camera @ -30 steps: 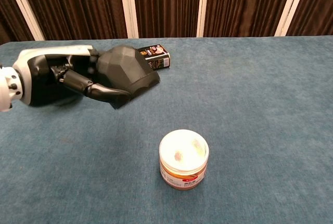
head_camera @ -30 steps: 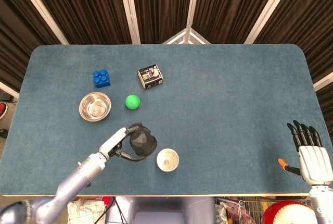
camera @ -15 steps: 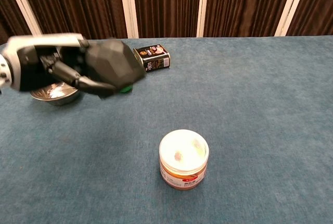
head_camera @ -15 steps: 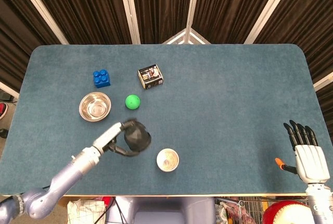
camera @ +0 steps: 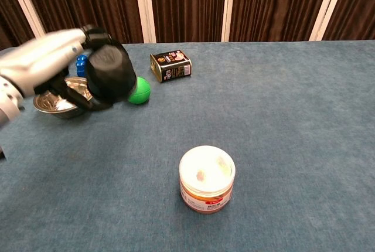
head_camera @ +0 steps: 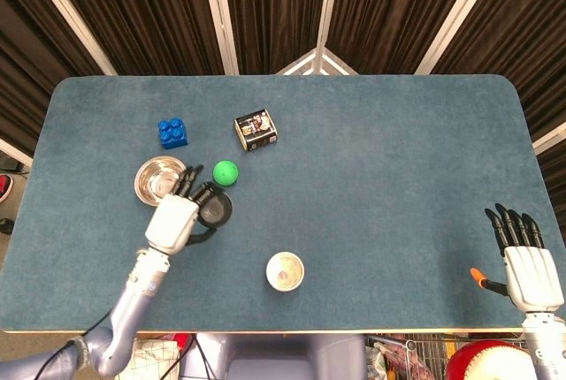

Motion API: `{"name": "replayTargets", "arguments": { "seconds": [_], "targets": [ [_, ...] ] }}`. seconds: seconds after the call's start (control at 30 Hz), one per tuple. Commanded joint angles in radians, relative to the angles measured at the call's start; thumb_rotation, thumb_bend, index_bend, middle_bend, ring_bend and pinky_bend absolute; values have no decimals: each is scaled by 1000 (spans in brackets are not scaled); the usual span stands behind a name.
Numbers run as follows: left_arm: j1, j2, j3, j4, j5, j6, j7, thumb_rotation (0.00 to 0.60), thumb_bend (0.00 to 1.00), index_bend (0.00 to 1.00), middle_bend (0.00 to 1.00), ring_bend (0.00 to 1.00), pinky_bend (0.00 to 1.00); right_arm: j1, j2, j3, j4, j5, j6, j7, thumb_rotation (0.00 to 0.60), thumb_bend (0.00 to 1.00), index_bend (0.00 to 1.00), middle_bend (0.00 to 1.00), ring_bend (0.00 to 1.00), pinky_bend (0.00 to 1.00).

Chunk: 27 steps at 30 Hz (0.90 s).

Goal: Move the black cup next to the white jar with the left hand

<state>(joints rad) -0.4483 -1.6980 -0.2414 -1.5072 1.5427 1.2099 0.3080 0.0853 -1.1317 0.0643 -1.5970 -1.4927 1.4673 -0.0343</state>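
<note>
My left hand [head_camera: 174,219] grips the black cup [head_camera: 215,209], held above the table beside the steel bowl and just below the green ball. In the chest view the same left hand [camera: 53,67] wraps the black cup [camera: 111,75] at the upper left. The white jar [head_camera: 285,271] stands near the table's front edge, well to the right of the cup; the chest view shows the white jar [camera: 207,179] with its white lid and orange label. My right hand [head_camera: 528,260] hovers off the table's right front corner, fingers spread and holding nothing.
A steel bowl [head_camera: 156,177], a green ball [head_camera: 225,172], a blue brick [head_camera: 173,133] and a small dark box [head_camera: 256,129] sit on the left half of the blue table [head_camera: 389,177]. The right hand's thumb has an orange tip.
My left hand has carried the black cup down and to the left, away from the white jar and toward the bowl and ball. The right hand has barely shifted.
</note>
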Motion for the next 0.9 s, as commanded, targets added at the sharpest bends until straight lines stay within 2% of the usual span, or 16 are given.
{"name": "replayTargets", "arguments": {
  "seconds": [0.03,0.5,0.9],
  "targets": [
    [-5,-2,5,-7,-39,-19,-19,600,457,448,459,0,0,2,-3,1,5,-4,3,-3,600,185,31,3,16,0],
    [-36,4,-3,-2,-183,-84,-94,600,457,448,456,0,0,12,-39,11,58,-20,16,10,600,184,31,3,16,0],
    [-80,-64,-22,137,-285,-137,-119,600,457,448,452,0,0,8,-33,4,38,-22,15,0,600,185,31,3,16,0]
  ]
}}
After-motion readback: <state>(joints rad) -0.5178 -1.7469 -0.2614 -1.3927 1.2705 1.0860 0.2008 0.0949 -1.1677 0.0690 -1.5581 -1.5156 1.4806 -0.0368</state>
